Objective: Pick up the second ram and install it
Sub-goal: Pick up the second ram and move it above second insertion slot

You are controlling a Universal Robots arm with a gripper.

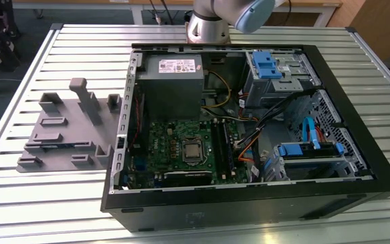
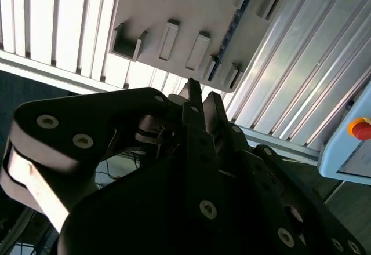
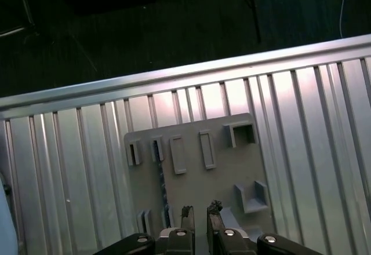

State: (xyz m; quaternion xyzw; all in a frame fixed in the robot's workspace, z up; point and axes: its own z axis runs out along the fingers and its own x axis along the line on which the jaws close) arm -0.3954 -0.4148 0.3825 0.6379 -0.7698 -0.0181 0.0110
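Slatted counter carries the open computer case at centre-right of the exterior view. The arm exits at top centre, and the grey fixture sits mid-left. The claw points down over the fixture, nearly shut, fingers slightly apart, empty. The second ram stands edgewise in a fixture slot, apart from the claw.
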